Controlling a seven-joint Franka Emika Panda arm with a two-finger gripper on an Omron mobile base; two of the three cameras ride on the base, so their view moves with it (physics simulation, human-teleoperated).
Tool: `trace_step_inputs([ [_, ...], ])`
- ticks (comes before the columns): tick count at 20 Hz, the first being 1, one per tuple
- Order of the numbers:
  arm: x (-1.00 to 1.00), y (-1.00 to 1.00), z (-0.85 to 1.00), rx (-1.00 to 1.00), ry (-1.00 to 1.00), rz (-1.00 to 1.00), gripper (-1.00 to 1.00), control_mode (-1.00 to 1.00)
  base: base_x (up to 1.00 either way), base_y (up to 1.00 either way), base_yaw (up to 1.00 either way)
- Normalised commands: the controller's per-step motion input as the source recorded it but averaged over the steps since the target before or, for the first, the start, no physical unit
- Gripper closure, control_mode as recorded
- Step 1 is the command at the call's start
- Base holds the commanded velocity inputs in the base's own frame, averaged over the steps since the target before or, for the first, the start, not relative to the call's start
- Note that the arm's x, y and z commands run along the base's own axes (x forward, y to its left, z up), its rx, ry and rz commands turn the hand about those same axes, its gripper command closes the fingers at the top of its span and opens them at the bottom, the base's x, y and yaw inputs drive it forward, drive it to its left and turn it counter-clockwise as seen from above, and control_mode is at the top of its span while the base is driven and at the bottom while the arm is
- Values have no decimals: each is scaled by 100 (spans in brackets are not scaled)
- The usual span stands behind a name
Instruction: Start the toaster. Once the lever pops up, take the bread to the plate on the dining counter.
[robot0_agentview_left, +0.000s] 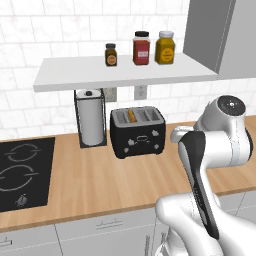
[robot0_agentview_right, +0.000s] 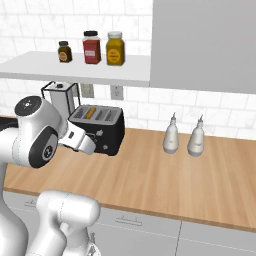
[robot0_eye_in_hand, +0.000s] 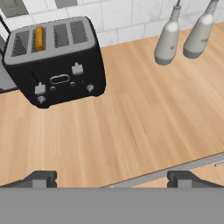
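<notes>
Pincer (robot0_eye_in_hand: 109, 179) wide open and empty above the worktop (robot0_eye_in_hand: 131, 127), the arm should press straight down on the toaster (robot0_eye_in_hand: 57, 61) lever holding the bread (robot0_eye_in_hand: 39, 38).

The black toaster (robot0_agentview_right: 100, 129) stands on the wooden table (robot0_agentview_right: 150, 175) against the tiled wall, with the orange-brown edge of the bread (robot0_agentview_right: 89, 113) showing in a slot near its left end; the black paper-towel holder (robot0_agentview_right: 60, 100) stands just behind it to the left, partly hidden by the white arm (robot0_agentview_right: 37, 137). Two grey bottles (robot0_agentview_right: 183, 135) stand side by side well to the toaster's right; three jars (robot0_agentview_right: 91, 48) sit in a row on the white shelf (robot0_agentview_right: 75, 67) above.
</notes>
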Motion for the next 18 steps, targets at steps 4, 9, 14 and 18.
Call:
trace_step_inputs([
  [4, 0, 0, 0, 0, 0, 0, -100, -100, 0, 0, 0],
  [9, 0, 0, 0, 0, 0, 0, -100, -100, 0, 0, 0],
  [14, 0, 0, 0, 0, 0, 0, -100, -100, 0, 0, 0],
  [18, 0, 0, 0, 0, 0, 0, -100, -100, 0, 0, 0],
])
